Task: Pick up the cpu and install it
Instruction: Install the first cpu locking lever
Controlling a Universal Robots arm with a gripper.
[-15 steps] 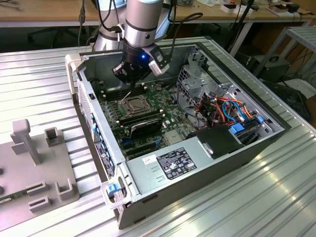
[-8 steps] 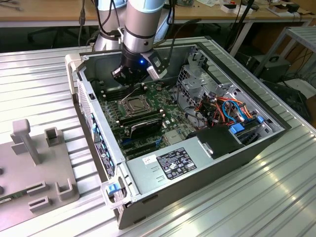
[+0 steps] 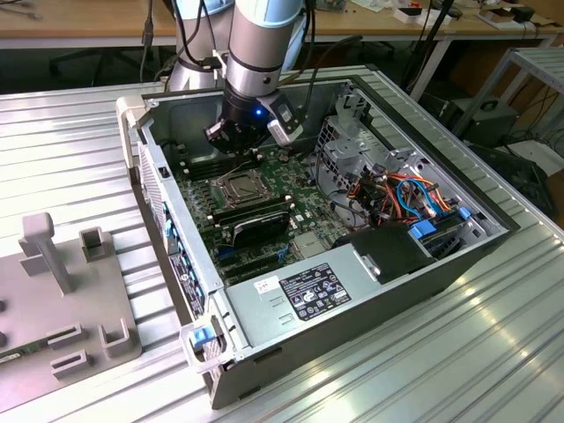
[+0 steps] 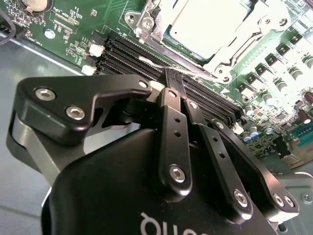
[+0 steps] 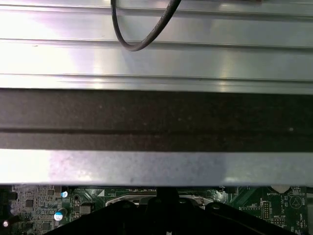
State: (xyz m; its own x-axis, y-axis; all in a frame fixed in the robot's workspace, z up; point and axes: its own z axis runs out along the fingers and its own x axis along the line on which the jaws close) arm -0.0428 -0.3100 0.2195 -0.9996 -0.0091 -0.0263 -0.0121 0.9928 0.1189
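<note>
The cpu (image 4: 208, 22) sits in its socket on the motherboard (image 4: 93, 24), its dull silver top bright under the light, with the metal frame (image 4: 222, 56) lying around it. In the exterior view the same socket (image 3: 240, 188) shows as a dark square inside the open case (image 3: 414, 264). A chip like this should be light, stiff and flat, smooth on its metal lid and probably delicate underneath — so the safe hold would be by two opposite edges, never across the face.

The gripper (image 4: 175, 81) hangs just short of the socket, over the long black memory slots (image 4: 146, 56) beside it. Its jaws are drawn together, the black fingertips meeting with nothing between them. The linkage is matte black metal with bright screw heads.

The board is green and crowded with small cylindrical capacitors. The case is grey sheet steel, with a labelled power supply (image 3: 304, 295) at one end and orange and blue cables (image 3: 414, 198) bundled near the drive bay. It rests on a ribbed aluminium bench (image 3: 79, 132).
</note>
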